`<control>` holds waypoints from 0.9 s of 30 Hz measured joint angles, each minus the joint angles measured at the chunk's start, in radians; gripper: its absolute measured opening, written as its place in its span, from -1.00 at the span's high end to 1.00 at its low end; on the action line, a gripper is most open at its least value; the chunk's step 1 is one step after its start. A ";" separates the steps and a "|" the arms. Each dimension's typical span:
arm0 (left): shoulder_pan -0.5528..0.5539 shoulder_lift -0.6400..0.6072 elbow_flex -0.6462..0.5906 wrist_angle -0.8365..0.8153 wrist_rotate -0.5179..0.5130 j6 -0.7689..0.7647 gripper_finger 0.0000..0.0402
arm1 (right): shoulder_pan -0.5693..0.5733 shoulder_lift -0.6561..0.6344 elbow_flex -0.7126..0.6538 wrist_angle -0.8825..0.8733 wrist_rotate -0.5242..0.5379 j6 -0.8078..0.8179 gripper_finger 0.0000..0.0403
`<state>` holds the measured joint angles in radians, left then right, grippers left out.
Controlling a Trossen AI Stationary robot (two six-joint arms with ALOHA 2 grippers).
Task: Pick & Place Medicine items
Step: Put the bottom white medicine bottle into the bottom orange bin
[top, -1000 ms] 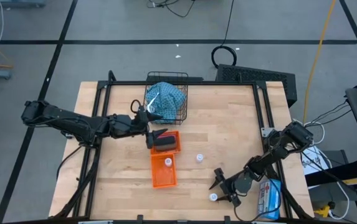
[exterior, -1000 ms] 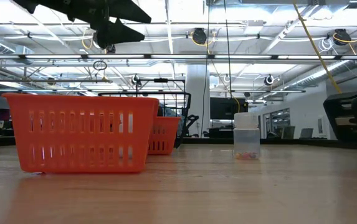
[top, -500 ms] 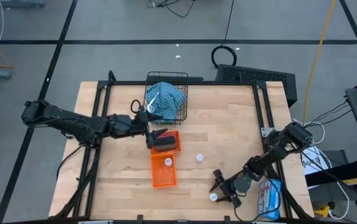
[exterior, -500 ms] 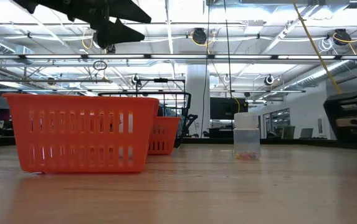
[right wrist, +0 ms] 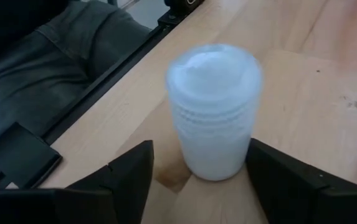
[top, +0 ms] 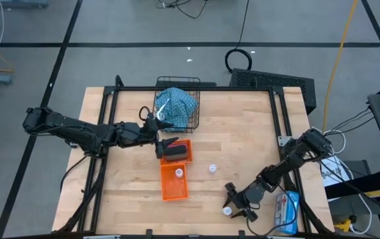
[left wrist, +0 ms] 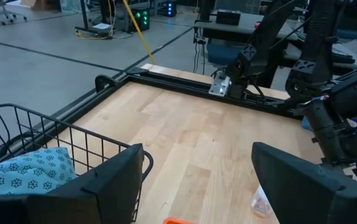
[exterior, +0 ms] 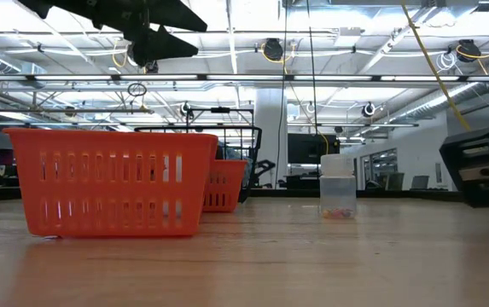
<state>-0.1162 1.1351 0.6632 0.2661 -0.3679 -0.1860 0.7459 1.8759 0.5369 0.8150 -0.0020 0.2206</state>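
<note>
I have the right gripper (top: 232, 203) low over the near edge of the desk (top: 243, 126), its fingers spread wide around a white vial (top: 227, 210) that stands upright between them; in the right wrist view that vial (right wrist: 214, 112) fills the gap with a finger (right wrist: 128, 174) close on each side, and I cannot tell whether either touches it.

My left gripper (top: 166, 147) hangs open and empty over the smaller orange basket (top: 188, 150), which holds the black oblong (top: 175, 155) just beneath its fingers. The larger orange basket (top: 174, 189), just beyond it toward the desk's near edge, holds another white vial (top: 179, 172). A third vial (top: 211, 168) stands on the bare desk between my two grippers.

Behind the left gripper, the black wire basket (top: 193, 83) contains the blue patterned pouch (top: 176, 103). A blue-and-white printed packet (top: 286, 207) lies just beside the right arm.
</note>
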 joint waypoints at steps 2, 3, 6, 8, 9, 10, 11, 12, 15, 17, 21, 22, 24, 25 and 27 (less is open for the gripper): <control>0.000 0.000 0.000 0.000 0.000 0.000 -0.53 | -0.007 0.000 0.000 0.000 -0.014 -0.002 -0.17; 0.000 0.000 0.000 0.000 0.000 0.000 -0.53 | -0.010 0.000 0.000 0.000 -0.016 -0.002 -0.16; 0.000 0.000 0.000 0.000 0.000 0.000 -0.53 | -0.018 0.000 0.000 -0.004 -0.019 -0.005 -0.13; 0.000 0.000 0.000 0.000 0.000 0.000 -0.53 | -0.021 0.000 0.000 -0.004 -0.022 -0.005 -0.12; 0.000 0.000 0.000 0.000 0.000 0.000 -0.53 | -0.025 0.000 0.000 -0.004 -0.028 -0.005 -0.11; 0.000 0.000 0.000 0.000 0.000 0.000 -0.53 | -0.029 0.000 0.000 -0.004 -0.037 -0.006 -0.11; 0.000 0.000 0.000 0.000 0.000 0.000 -0.53 | -0.033 -0.001 0.000 -0.004 -0.042 -0.010 -0.11; 0.000 0.000 0.000 0.000 0.000 0.000 -0.53 | -0.034 -0.006 0.000 -0.006 -0.043 -0.015 -0.11; 0.000 0.000 0.000 0.000 0.000 0.000 -0.53 | -0.049 -0.014 0.000 -0.015 -0.066 -0.042 -0.11; 0.000 0.000 0.000 0.000 0.000 -0.001 -0.53 | -0.062 -0.020 0.000 -0.016 -0.088 -0.073 -0.10; 0.000 0.000 0.000 0.000 0.000 -0.001 -0.53 | -0.092 -0.032 0.000 -0.025 -0.103 -0.170 -0.10; 0.000 0.000 0.000 0.000 0.000 -0.001 -0.53 | -0.100 -0.032 -0.001 -0.019 -0.103 -0.198 -0.10; 0.000 0.000 0.000 0.000 0.000 -0.001 -0.53 | -0.114 -0.032 -0.001 -0.001 -0.102 -0.240 -0.10; 0.000 0.000 0.000 0.000 0.000 -0.001 -0.53 | -0.123 -0.032 -0.002 0.006 -0.101 -0.255 -0.10; 0.000 0.000 0.000 0.000 0.000 -0.001 -0.53 | -0.138 -0.032 -0.002 0.016 -0.098 -0.278 -0.10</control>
<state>-0.1162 1.1351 0.6632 0.2661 -0.3679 -0.1871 0.6077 1.8435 0.5350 0.8312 -0.1001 -0.0570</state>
